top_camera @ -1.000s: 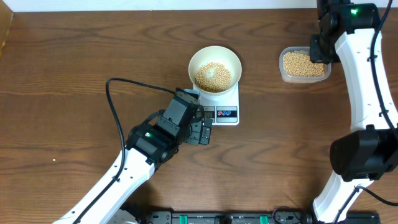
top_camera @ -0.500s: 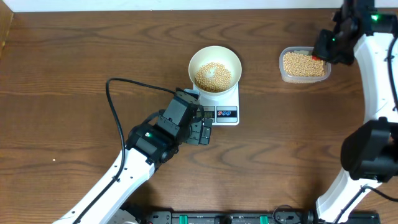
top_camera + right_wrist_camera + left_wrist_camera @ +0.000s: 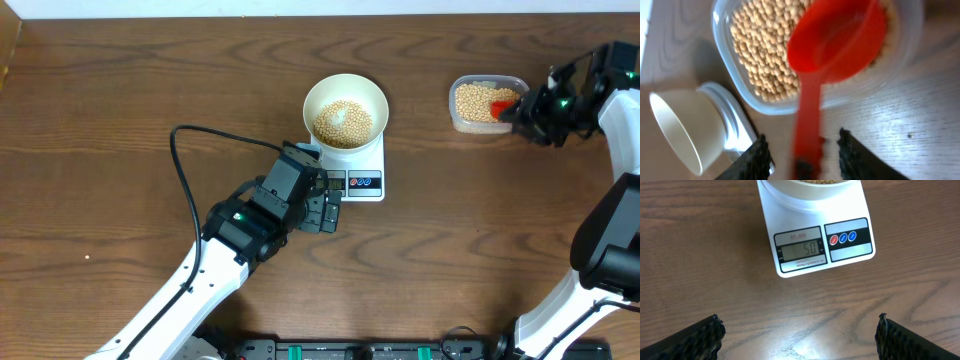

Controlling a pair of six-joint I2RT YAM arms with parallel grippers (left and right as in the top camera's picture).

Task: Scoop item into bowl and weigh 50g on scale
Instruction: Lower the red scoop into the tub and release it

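The white bowl (image 3: 312, 95) stands on the white scale (image 3: 365, 183), holding a heap of tan beans (image 3: 343, 122). In the left wrist view the scale's display (image 3: 799, 250) reads 50. My left gripper (image 3: 325, 212) hovers open just in front of the scale with nothing between its fingers (image 3: 800, 335). My right gripper (image 3: 535, 112) is at the right side of the clear tub (image 3: 455, 112). It is open around the handle of a red scoop (image 3: 835, 40), with gaps on both sides. The scoop's cup lies over the beans (image 3: 760, 55) in the tub and looks blurred.
A black cable (image 3: 185, 170) loops over the table left of the left arm. From the right wrist, the bowl (image 3: 685, 125) and scale (image 3: 732, 125) show beside the tub. Bare wood lies between the scale and the tub.
My right arm has swung from behind the tub to its right side and lower. Its jaws have opened off the red scoop's handle. The left arm, bowl and scale have not moved.
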